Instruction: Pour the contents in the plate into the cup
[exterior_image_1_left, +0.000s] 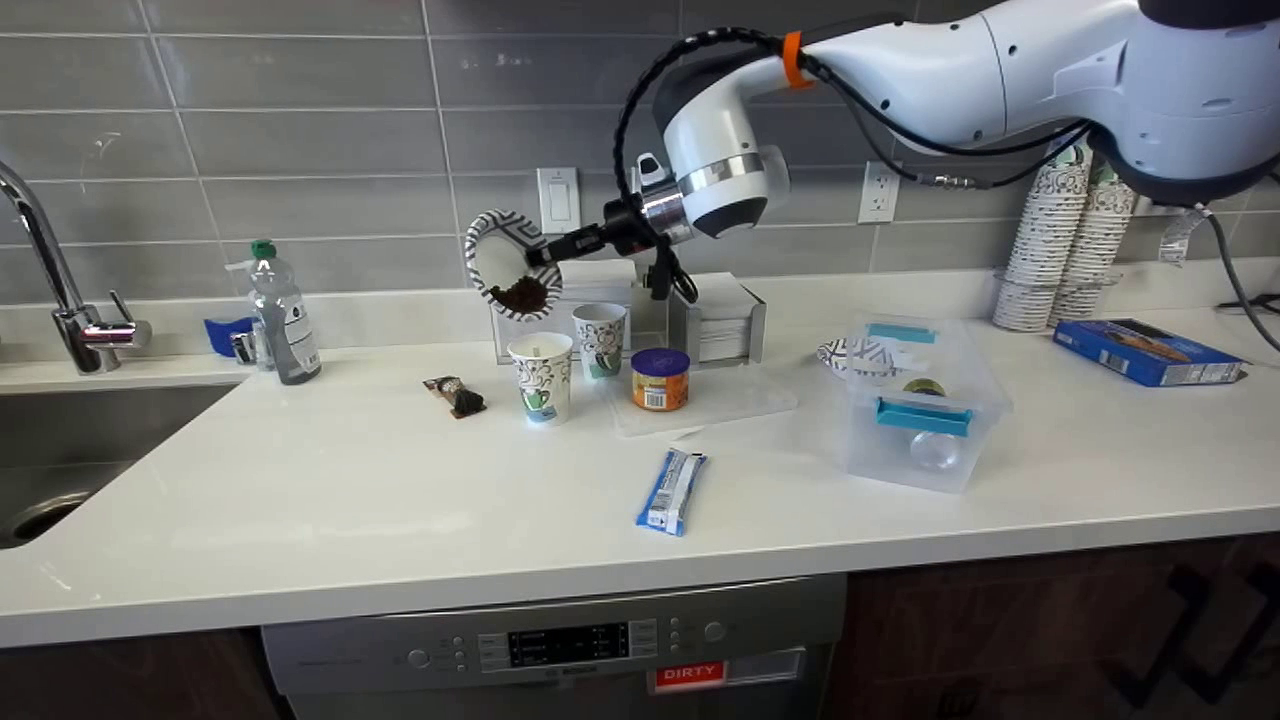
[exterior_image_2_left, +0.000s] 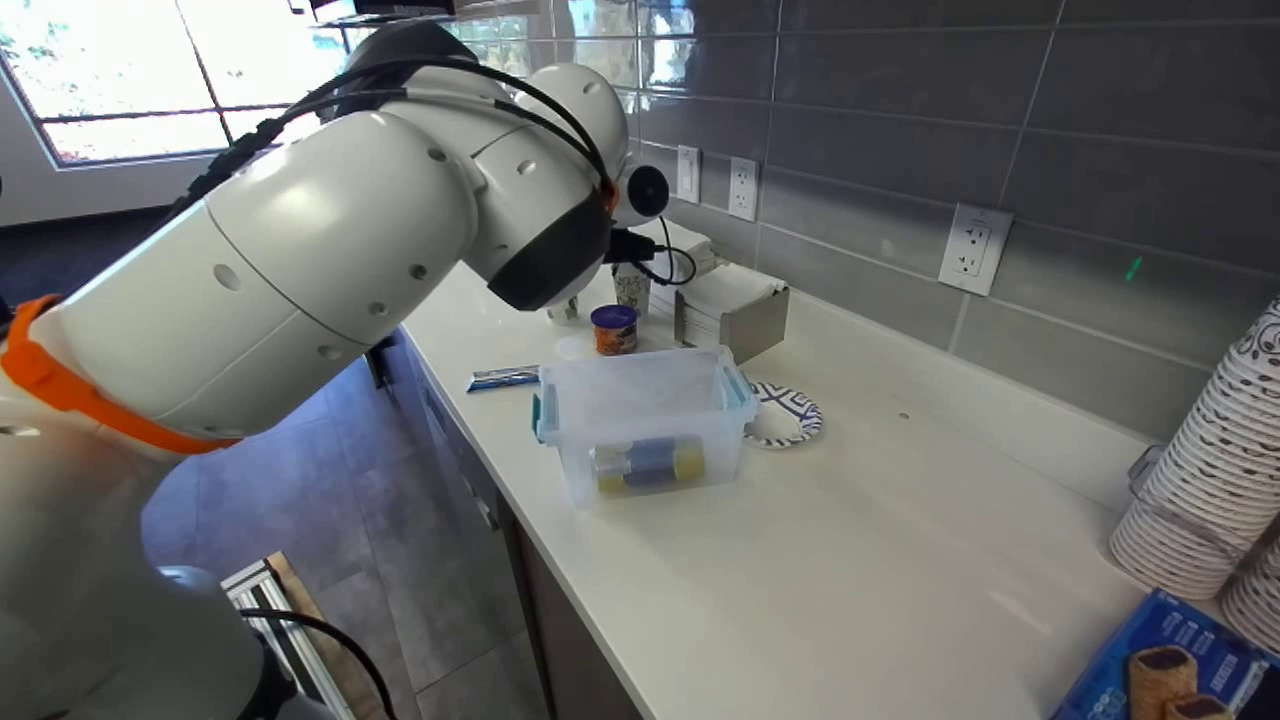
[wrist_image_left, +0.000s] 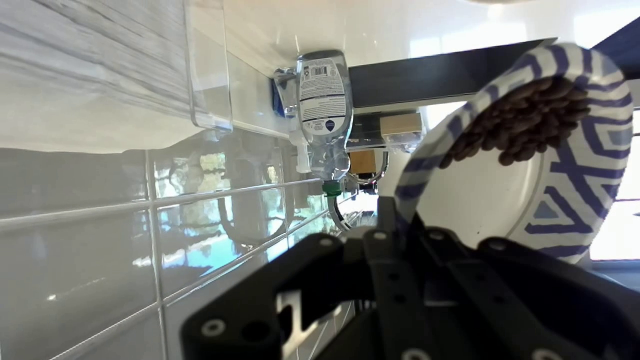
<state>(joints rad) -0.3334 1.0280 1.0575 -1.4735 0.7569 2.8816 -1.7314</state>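
Note:
The plate, with its blue-and-white patterned rim, is held steeply tilted in the air. Dark brown pieces are gathered at its lower rim. My gripper is shut on the rim; the wrist view shows the rim between the fingers, with the plate and the brown pieces inside it. Two upright paper cups with swirl print stand below: a front cup, whose print is dark greenish-brown, and a rear cup. The plate is above and slightly left of the front cup in that exterior view.
An orange tub with purple lid stands right of the cups. Napkin holders are behind. A brown wrapper, blue packet, clear container, another patterned plate and soap bottle are on the counter.

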